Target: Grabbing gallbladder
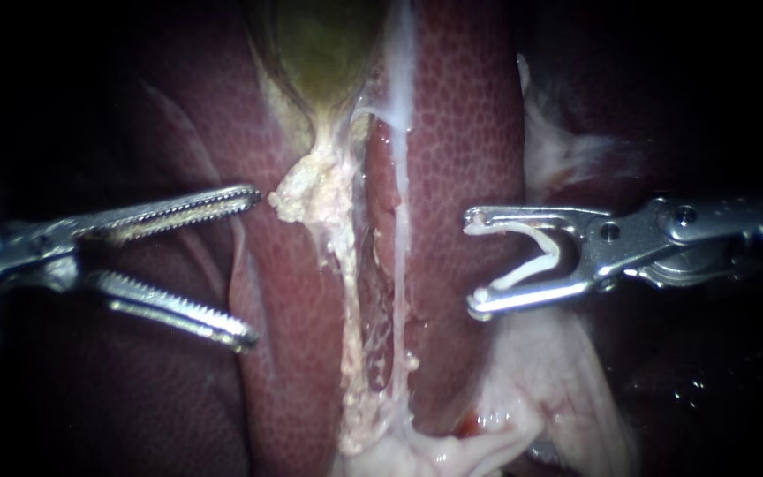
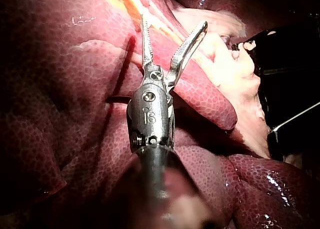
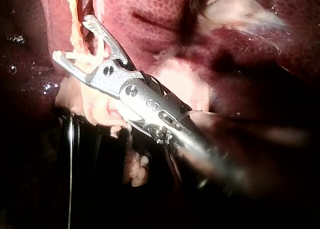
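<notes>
Background: dark surroundings on all sides, with the liver (image 1: 461, 132) filling the lit centre of the endoscope view as dark red, finely mottled lobes with a wet surface.

Left side: the left instrument (image 1: 253, 267) comes in level from the left edge. Its two long serrated jaws stand wide apart and hold nothing. The upper jaw tip lies just beside the pale fatty strand (image 1: 328, 194), and contact cannot be confirmed. The lower jaw sits over a liver lobe. In the left wrist view the same instrument (image 2: 173, 23) shows both jaws spread in a V above the liver (image 2: 60, 89), with bare tissue visible between them.

Centre: the gallbladder (image 1: 324, 53) sits at the top of the endoscope view, olive-green and narrowing downward to a point. It is well apart from both instruments and ungrasped. From its narrow end the crumbly pale strand runs down the groove between two liver lobes.

Right side: the right instrument (image 1: 472, 265) enters from the right edge, jaws wide. A white clip (image 1: 551, 258) is seated between them, its two arms lying along the upper and lower jaw. The jaw tips lie over the right-hand liver lobe. Below them lies loose pale tissue (image 1: 540, 380). In the right wrist view this instrument (image 3: 71, 37) lies over pale tissue.
</notes>
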Robot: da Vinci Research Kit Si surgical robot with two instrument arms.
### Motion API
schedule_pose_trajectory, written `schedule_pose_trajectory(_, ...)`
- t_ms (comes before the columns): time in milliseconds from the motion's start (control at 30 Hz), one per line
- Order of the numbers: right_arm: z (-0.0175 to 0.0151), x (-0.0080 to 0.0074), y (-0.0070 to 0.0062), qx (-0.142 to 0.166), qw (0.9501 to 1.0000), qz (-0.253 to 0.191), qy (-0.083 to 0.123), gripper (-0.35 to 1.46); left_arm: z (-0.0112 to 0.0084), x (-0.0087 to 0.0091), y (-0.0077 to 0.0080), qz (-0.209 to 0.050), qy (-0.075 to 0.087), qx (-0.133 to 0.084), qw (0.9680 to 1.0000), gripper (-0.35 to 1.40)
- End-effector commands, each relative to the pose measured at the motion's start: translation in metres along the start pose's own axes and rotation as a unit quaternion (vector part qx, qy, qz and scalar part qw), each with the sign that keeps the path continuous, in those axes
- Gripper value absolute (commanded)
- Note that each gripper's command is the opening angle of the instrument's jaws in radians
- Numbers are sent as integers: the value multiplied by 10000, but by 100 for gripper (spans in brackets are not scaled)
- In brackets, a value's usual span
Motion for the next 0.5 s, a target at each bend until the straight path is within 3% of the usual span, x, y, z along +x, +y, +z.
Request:
schedule_pose_trajectory(33, 0, 0, 0, 0, 10000, 0, 0, 60, -1, -1, 0, 0, -1, 2, 10000, 79)
schedule_pose_trajectory(267, 0, 0, 0, 0, 10000, 0, 0, 60, 2, -3, 7, -18, 7, -59, 10000, 79)
schedule_pose_trajectory(500, 0, 0, 0, 0, 10000, 0, 0, 60, 18, -2, 23, -44, 18, -155, 9999, 79)
